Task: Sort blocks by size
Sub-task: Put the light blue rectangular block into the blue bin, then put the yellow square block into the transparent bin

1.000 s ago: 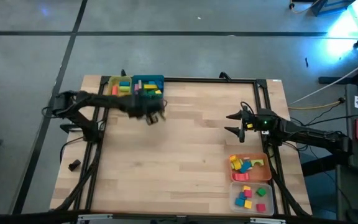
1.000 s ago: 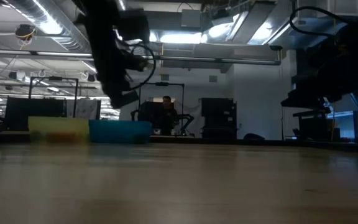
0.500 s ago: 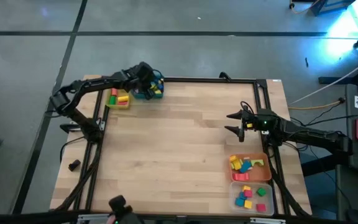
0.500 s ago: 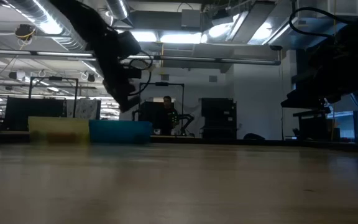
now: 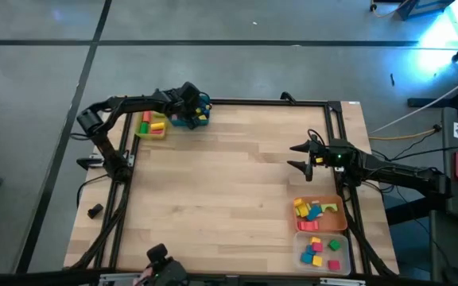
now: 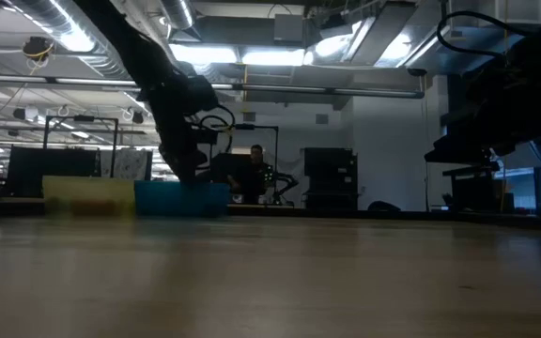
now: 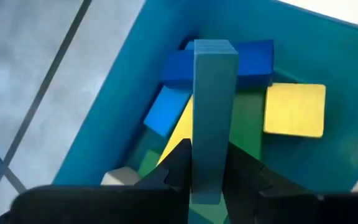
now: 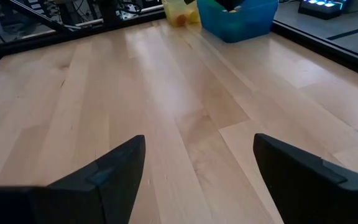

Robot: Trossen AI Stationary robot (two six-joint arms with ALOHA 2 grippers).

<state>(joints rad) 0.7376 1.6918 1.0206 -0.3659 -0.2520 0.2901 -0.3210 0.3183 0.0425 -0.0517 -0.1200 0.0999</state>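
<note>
My left gripper [image 5: 188, 97] hangs over the teal tray [image 5: 202, 119] at the table's far left and is shut on a long grey-blue bar block [image 7: 214, 93]. Under the bar, the tray holds a blue bar [image 7: 253, 59], a yellow square block [image 7: 295, 110], another blue block [image 7: 166, 112] and green ones. The low view shows this gripper [image 6: 188, 174] right at the tray's rim [image 6: 181, 199]. My right gripper [image 5: 299, 156] waits open at the table's right side, with bare wood between its fingers [image 8: 197, 168]. My left gripper pinches the bar's near end [image 7: 207, 180] between its two fingers [image 7: 176, 165], one on each long side. The fingers slant down from above and lie along the bar. The bar sticks out ahead of them into the teal tray. Whether its far end touches the blocks below, I cannot tell.
A yellow tray [image 5: 151, 125] with red, green and yellow blocks stands to the left of the teal one. At the near right stand an orange tray [image 5: 319, 210] and a clear tray [image 5: 322, 252], both holding small blocks. Bare wood lies between.
My left gripper has swung from above the bare table toward the far edge. It has sunk to the teal tray's rim and kept its fingers shut.
</note>
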